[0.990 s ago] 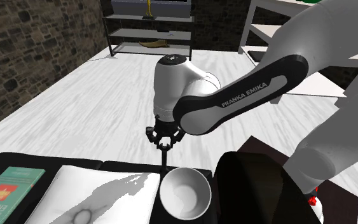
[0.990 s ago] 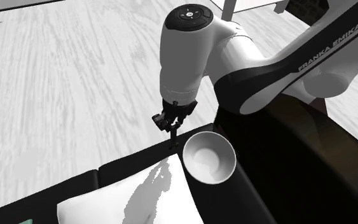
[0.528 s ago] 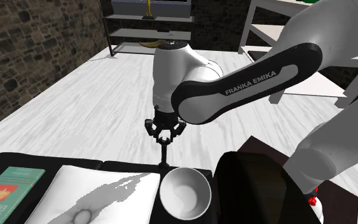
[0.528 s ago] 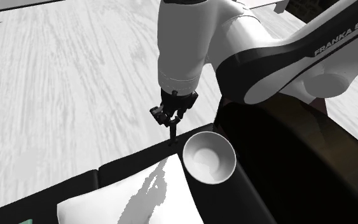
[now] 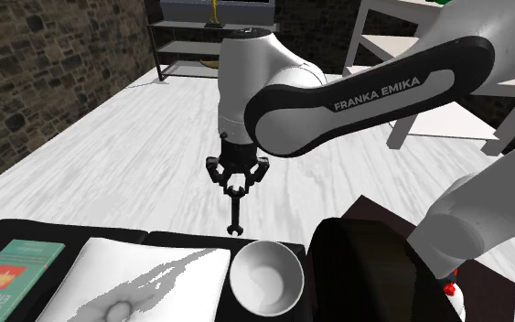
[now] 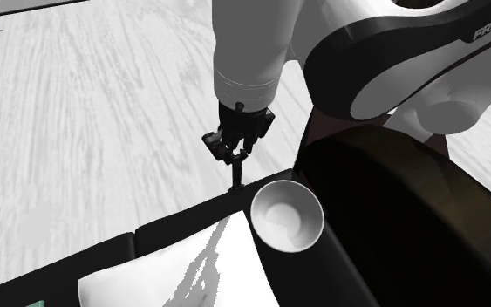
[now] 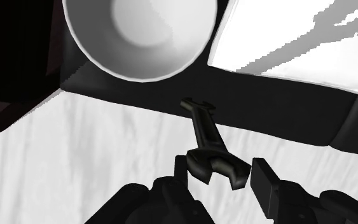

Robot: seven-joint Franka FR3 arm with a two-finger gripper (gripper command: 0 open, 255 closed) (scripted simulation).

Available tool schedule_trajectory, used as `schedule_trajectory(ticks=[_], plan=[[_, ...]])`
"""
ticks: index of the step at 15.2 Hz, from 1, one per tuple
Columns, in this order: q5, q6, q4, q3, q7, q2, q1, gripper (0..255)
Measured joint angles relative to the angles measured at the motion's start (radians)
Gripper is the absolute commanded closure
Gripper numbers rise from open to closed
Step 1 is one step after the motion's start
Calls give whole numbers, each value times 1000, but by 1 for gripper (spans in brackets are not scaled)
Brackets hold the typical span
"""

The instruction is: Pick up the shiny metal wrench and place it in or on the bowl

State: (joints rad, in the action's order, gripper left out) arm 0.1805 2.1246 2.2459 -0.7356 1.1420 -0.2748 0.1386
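White plank floor (image 5: 109, 155) spreads beyond the dark table (image 5: 177, 241). Your gripper (image 5: 236, 186) is clamped on one head of the wrench (image 5: 235, 212), which dangles in the air about over the table's edge, near the bowl (image 5: 266, 274). With only that end pinched, a sharp move may swing the wrench or shake it loose, and its low tip could clip the bowl's rim. Above the bowl and on its floor side you have open room. A dark bulk (image 5: 365, 274) crowds the opposite side, and a white sheet (image 5: 145, 279) lies just beside the bowl.
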Motion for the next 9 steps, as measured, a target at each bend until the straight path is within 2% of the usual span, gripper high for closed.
schedule_trajectory(ticks=[9], plan=[[10,-123,-93,26,-11,-35,-3,255]])
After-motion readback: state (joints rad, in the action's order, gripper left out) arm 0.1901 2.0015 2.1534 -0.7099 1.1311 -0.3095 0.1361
